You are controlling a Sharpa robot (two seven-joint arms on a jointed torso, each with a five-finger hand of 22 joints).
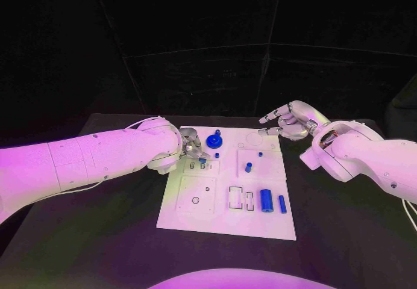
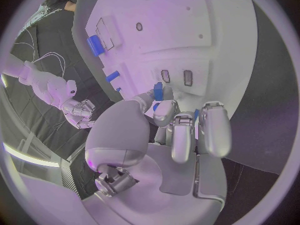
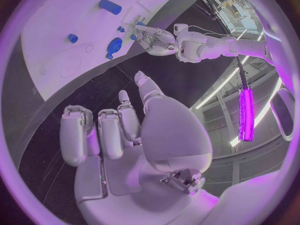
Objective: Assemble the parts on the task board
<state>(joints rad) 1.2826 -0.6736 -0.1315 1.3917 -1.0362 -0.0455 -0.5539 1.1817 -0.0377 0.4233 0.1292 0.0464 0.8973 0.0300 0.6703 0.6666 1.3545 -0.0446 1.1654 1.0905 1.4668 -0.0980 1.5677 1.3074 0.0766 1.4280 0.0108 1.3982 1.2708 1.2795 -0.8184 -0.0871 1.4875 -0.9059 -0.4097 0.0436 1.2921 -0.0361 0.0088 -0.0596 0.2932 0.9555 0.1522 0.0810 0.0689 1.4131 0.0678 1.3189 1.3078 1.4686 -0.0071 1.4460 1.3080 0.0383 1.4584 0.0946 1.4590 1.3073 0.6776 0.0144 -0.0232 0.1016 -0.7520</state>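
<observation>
Left hand (image 1: 191, 148) pinching; right hand (image 1: 289, 120) raised, fingers curled.

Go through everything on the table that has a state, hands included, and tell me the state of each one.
left hand: over the board's far left part, fingers pinching a small blue part.
right hand: above the far right corner of the board, fingers curled, holding nothing.
task board: flat on the table.
large blue cylinder: lying on the board, near right.
thin blue rod: lying beside the cylinder.
blue round part: on the board's far edge.

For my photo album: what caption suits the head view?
Left robot hand holds a small blue part over the white task board.
</observation>
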